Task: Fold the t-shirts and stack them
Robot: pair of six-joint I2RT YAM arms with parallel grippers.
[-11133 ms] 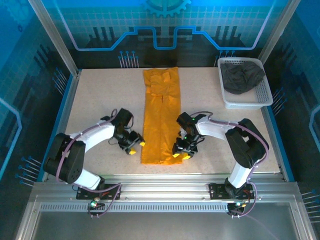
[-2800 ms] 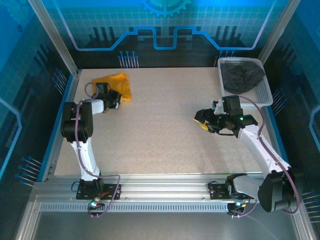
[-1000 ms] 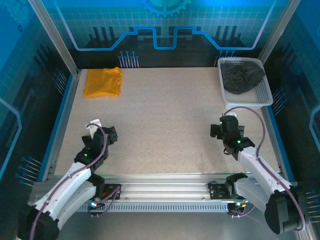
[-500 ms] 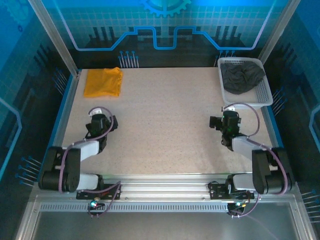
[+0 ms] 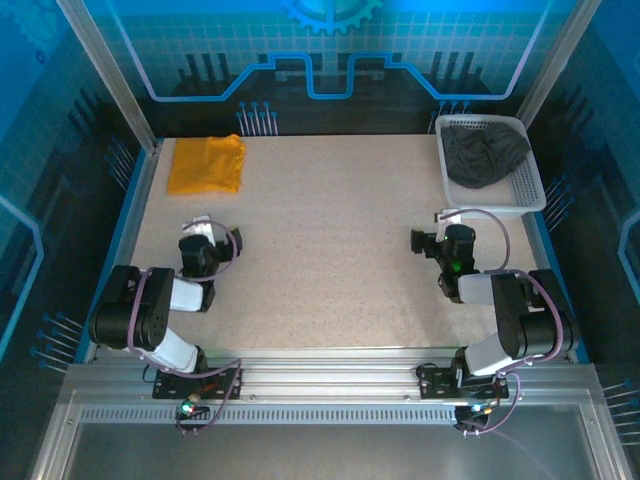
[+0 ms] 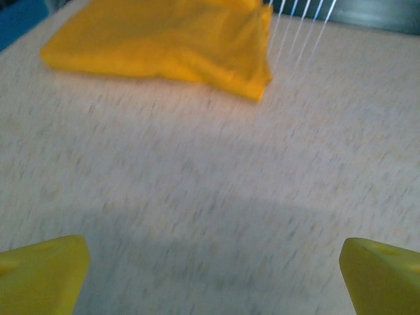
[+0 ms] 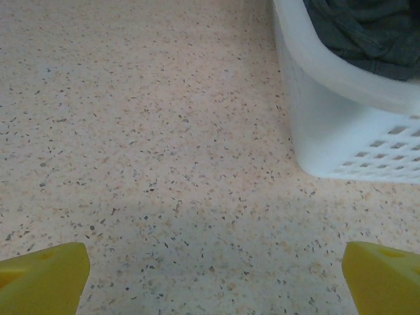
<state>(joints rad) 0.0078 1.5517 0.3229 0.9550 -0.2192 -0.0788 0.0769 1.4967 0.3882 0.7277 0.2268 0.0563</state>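
Left gripper (image 6: pixel 210 279): yellow fingertips spread wide, one at each lower corner of the left wrist view, nothing between them. It sits low over the near-left part of the table, facing the far-left corner.

Right gripper (image 7: pixel 213 279): likewise spread wide and empty. It sits low over the near-right part, facing the near corner of the basket.

Task things:
- The bright orange-yellow fabric t-shirt (image 5: pixel 205 165) is folded into a compact flat rectangle. It lies at the far-left corner, well apart from the left gripper.
- The crumpled dark grey fabric t-shirt (image 5: pixel 483 152) is heaped inside the white plastic mesh basket (image 7: pixel 328 98) at the far-right corner. It is near the right gripper, not touched.

Judgement: one shirt looks done, and the step in hand is fetching the grey one. To do it well:
- Bring the right gripper up over the rim, not into the wall.
- Descend on a raised ridge of cloth and pinch it.
- Lift straight until the cloth clears the rim. The light basket may drag or tip if fabric snags the mesh.
- Lay the shirt on the bare middle and spread it with both grippers before folding.

Surface: beige speckled tabletop (image 5: pixel 330 230), flat and matte.

Room: aluminium frame posts (image 5: pixel 107 75) and blue printed wall panels (image 5: pixel 330 50) enclose the cell.
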